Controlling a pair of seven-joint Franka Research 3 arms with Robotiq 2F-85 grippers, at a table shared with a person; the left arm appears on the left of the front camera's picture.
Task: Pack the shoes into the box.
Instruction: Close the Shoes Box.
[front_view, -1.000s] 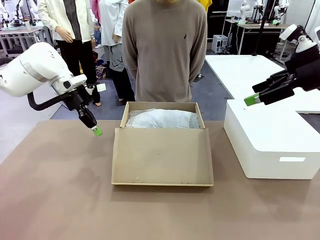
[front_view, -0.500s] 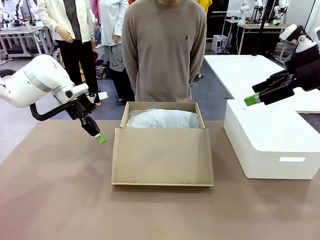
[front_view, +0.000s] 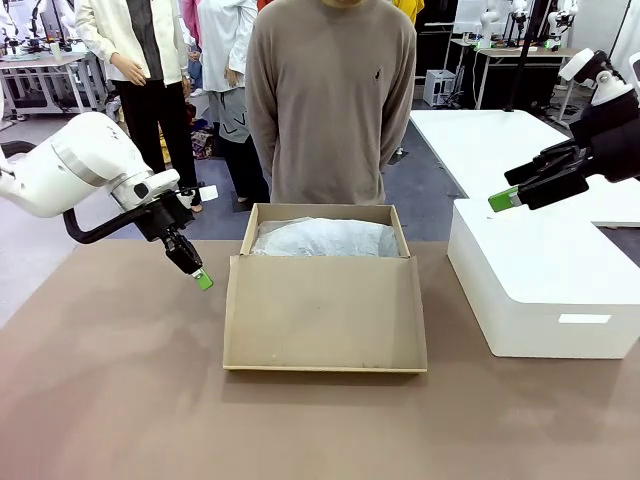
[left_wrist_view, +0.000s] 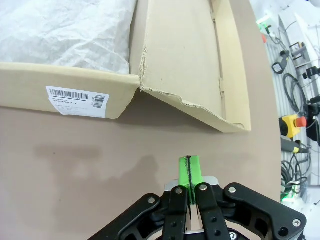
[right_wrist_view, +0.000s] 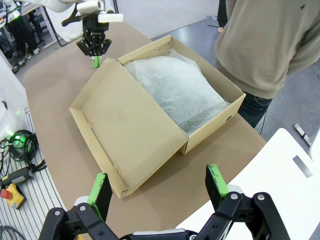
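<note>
Two arms over one brown worktop (front_view: 120, 400), matte and faintly blotched in the left wrist view; beyond it a busy room, a person in a taupe sweater (front_view: 330, 100) standing at the far edge, other people behind, white tables further back; the box (front_view: 325, 300) sits mid-worktop, its flap lid folded out flat toward the robot, white tissue paper (front_view: 325, 238) heaped in the tray at the back; a white block-shaped box (front_view: 545, 280) stands just to its right; the left end effector (front_view: 201, 279) hangs low beside the box's left corner, clenched on nothing, green pads pressed together; the right end effector (front_view: 510, 195) hovers above the white block, jaws released wide and empty; the left wrist view picks out a barcode label (left_wrist_view: 77, 100) on the box's side wall and a torn crease at the lid hinge; the right wrist view adds a red emergency button (right_wrist_view: 11, 192) and cables below the worktop's edge.
</note>
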